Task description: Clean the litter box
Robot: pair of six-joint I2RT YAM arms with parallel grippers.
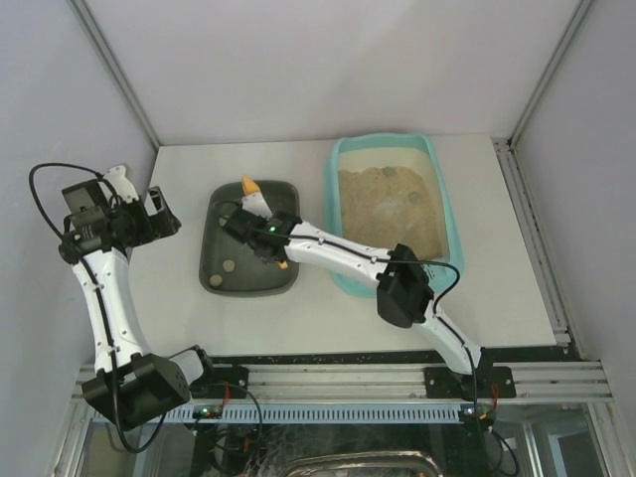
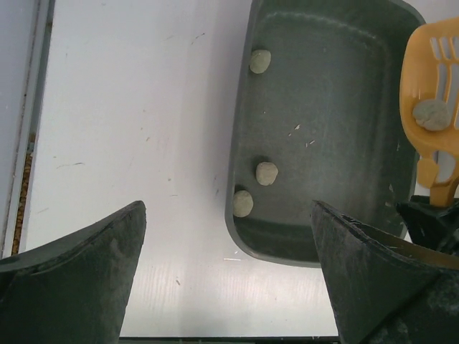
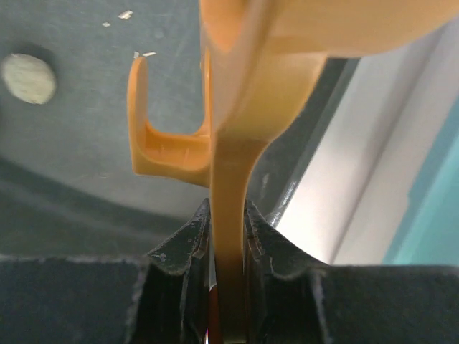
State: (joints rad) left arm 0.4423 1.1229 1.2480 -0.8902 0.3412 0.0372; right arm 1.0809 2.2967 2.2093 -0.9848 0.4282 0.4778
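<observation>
The light-turquoise litter box [image 1: 445, 199] with beige litter sits at centre right. To its left lies a dark grey-green tray [image 1: 214, 260] holding three grey clumps [image 2: 267, 173]. My right gripper [image 1: 266, 236] is shut on the handle of an orange slotted scoop [image 3: 231, 179] over that tray. The scoop [image 2: 433, 86] carries one grey clump [image 2: 431, 115] on its blade. My left gripper [image 2: 228, 236] is open and empty, above the table left of the dark tray; it also shows at far left in the top view [image 1: 159, 211].
White table [image 1: 179, 318] inside a white-walled enclosure. An aluminium rail [image 1: 348, 383] runs along the near edge with both arm bases. A metal frame strip [image 1: 532, 229] borders the table's right side. The right arm stretches across the litter box's near corner.
</observation>
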